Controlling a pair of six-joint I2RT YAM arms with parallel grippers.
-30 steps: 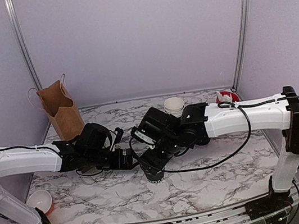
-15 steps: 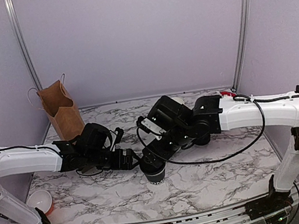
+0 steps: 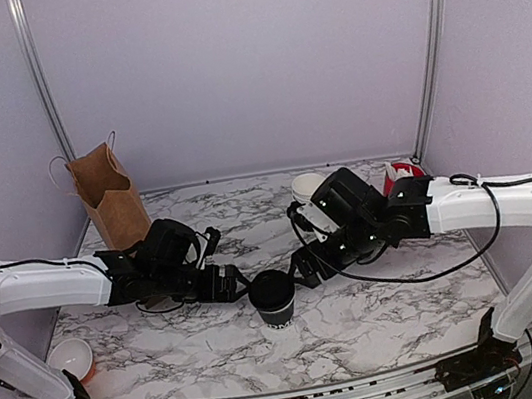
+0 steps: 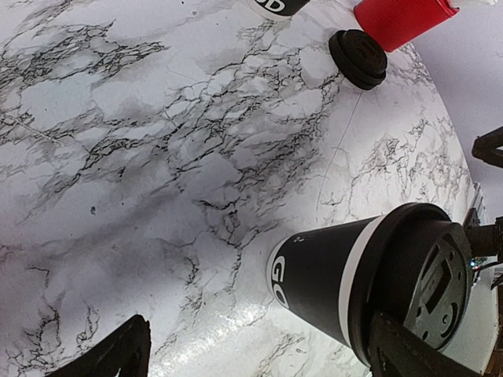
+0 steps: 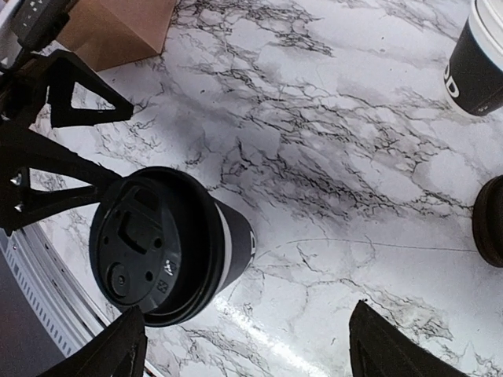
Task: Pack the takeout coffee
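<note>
The lidded cup (image 3: 274,297) stands lower centre; the left gripper (image 3: 237,285) and right gripper (image 3: 305,272) flank it, both jaws apart, gripping nothing.

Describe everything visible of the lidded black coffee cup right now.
The black paper cup stands upright on the marble table, near front centre. A round black plastic lid caps it, above a white band; white lettering marks its side. The open left gripper is close beside it, contact unclear; the open right gripper is also close.

White arms (image 3: 47,285), black joints (image 3: 167,247) (looping black cables (image 3: 430,276))
</note>
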